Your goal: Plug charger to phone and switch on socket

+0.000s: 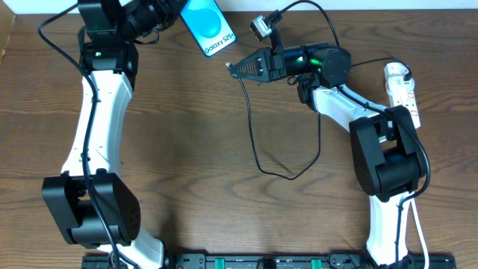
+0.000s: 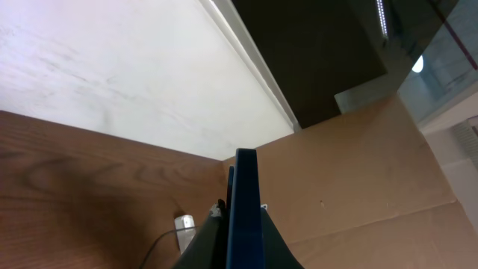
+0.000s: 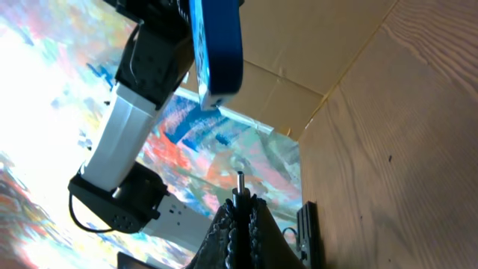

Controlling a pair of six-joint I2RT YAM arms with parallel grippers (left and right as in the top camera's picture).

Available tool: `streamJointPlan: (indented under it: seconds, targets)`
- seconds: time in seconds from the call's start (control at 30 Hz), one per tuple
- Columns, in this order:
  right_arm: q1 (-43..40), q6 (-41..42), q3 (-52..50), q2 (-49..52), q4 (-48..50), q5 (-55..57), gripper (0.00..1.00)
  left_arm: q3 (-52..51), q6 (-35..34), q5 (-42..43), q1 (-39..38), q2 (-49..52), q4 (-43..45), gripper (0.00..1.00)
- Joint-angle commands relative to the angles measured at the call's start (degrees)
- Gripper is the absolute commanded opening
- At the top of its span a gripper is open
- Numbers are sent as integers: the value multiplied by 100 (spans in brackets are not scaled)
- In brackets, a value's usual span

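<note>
The phone (image 1: 210, 27), blue screen up with "Galaxy" text, is held off the table at the back by my left gripper (image 1: 178, 16), which is shut on its edge. In the left wrist view the phone (image 2: 244, 224) shows edge-on between the fingers. My right gripper (image 1: 231, 67) is shut on the charger's plug tip (image 3: 240, 181), which points toward the phone (image 3: 216, 45) with a gap between them. The charger cable (image 1: 258, 153) hangs down and loops across the table. The white socket (image 1: 402, 88) lies at the far right, beside the right arm.
Cardboard walls (image 2: 358, 172) stand beside the table. A black rail (image 1: 261, 261) runs along the front edge. The right arm's base (image 1: 385, 161) stands close to the socket's white cord.
</note>
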Motion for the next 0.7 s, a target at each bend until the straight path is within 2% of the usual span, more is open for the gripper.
streamJointPlan:
  seconds: [0.0,0.67]
  targets:
    - [4,111,92,-103,229,273,1,59,76,13,-20,-9,72,7]
    - [7,142,450,-103,229,330,1,59,-101,9,-68,-7,70,7]
